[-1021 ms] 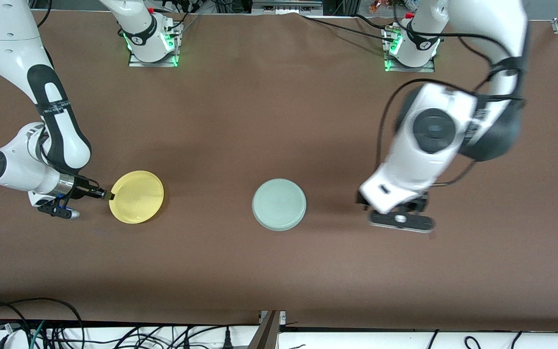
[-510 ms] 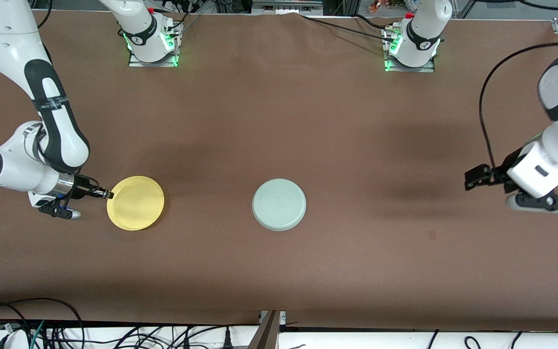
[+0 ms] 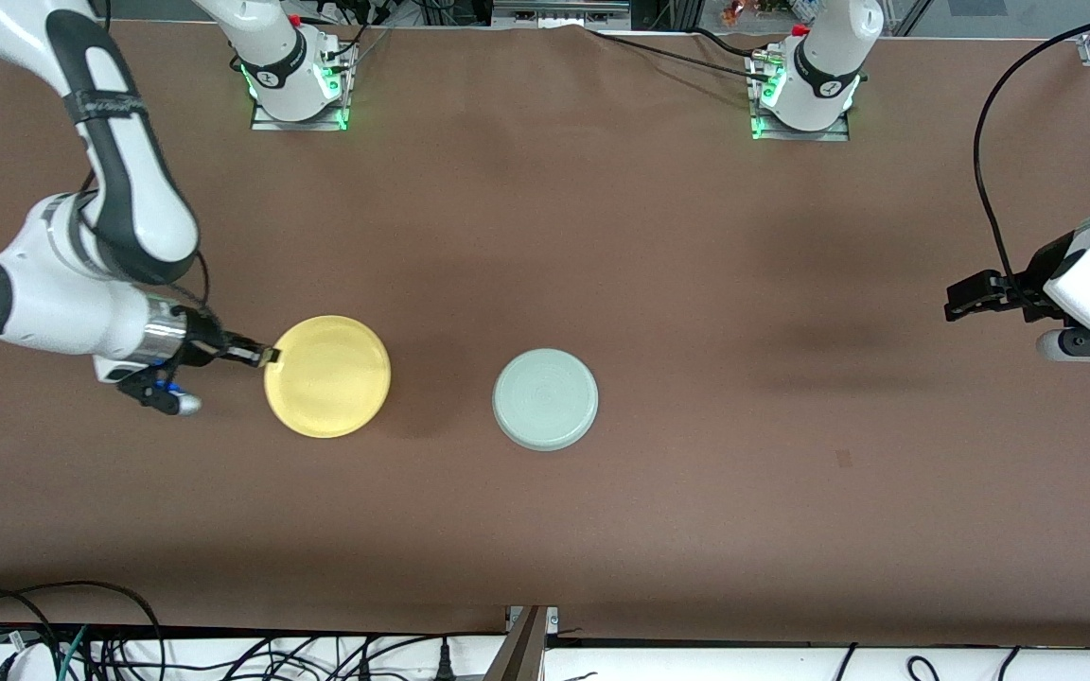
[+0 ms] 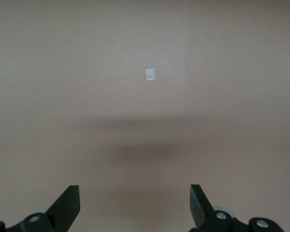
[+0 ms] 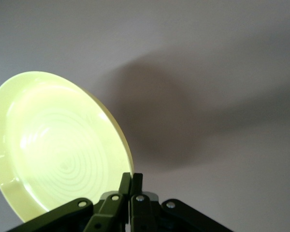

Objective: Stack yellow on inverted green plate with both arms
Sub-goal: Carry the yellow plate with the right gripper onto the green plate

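Table: brown matte cover, fills most of front view, w/ soft shadows across it. Two arm bases bolted along the edge farthest from the front camera: right arm's base plate & left arm's base plate, both w/ green lights. Black cable trails over the cover to the left arm's base.

Green plate lies flat near mid-table, face up. Nothing touching it.

Small pale square mark on the cover, toward the left arm's end & nearer the front camera than the green plate; left wrist view shows it too.
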Motion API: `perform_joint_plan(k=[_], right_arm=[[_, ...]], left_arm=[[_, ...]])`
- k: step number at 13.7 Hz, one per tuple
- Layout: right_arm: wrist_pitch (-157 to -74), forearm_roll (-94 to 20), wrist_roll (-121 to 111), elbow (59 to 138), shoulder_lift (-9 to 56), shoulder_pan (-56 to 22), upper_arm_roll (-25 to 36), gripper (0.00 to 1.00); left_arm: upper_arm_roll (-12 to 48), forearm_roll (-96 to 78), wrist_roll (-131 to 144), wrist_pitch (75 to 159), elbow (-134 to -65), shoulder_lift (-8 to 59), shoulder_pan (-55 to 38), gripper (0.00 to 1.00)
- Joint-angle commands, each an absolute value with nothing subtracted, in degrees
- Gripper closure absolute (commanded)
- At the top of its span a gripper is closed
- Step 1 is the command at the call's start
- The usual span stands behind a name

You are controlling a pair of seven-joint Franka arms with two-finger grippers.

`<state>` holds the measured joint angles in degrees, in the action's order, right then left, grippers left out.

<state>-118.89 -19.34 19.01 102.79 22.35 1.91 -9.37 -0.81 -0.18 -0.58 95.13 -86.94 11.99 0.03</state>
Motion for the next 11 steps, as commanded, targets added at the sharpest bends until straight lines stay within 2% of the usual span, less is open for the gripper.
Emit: perform_joint_plan(k=[1,2,5,9,11], right_arm=[[-121.5,-19.0,27.9,102.3,21.5,-3.8,-10.5,1.0],[-122.7,-19.0,30.7,101.9,21.8,-7.0,-10.5,1.0],[-133.4,-17.4,44.2,102.1,24.3,-16.9,-10.4,1.0],[-145.1,-15.5,52.5,102.9,29.8,-23.2,-10.2,1.0],[-147.8,-15.3,53.3,103.0,32.0,-24.7,-9.7,1.0]], left_arm=[[-1.2,-1.4,-1.5,95.0,-86.6,12.6,-0.1,0.0],[-1.1,-1.4,-1.1,95.0,-86.6,12.6,-0.1,0.0],[-0.8,-1.5,0.2,95.0,-86.6,12.6,-0.4,0.0],[-1.2,-3.0,-0.2,95.0,-86.3,12.7,0.5,0.0],[-1.1,-2.9,0.4,95.0,-85.4,12.8,0.4,0.0]])
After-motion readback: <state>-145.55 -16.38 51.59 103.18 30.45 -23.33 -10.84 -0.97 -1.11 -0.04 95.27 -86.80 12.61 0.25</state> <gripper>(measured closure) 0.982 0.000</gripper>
